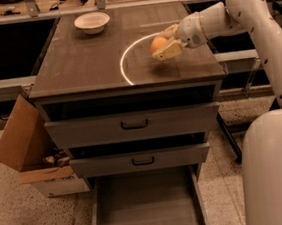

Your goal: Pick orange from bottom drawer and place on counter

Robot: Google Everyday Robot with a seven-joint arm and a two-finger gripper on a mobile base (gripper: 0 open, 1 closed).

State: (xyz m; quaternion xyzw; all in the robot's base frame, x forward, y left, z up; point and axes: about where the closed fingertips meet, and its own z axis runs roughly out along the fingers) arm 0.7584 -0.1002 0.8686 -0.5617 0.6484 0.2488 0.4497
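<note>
The orange [157,44] is between the fingers of my gripper [166,43], just above the right part of the counter [86,65], inside the bright white arc reflection [125,61]. The gripper is opening to let go of the orange, and the white arm reaches in from the right. The bottom drawer [145,204] is pulled far out at the foot of the cabinet, and its grey tray holds nothing that I can see.
A white bowl [92,22] stands at the back left of the counter. Two upper drawers with black handles [134,124] are slightly open. An open cardboard box [23,142] sits on the floor to the left. The robot's white base [275,171] fills the lower right.
</note>
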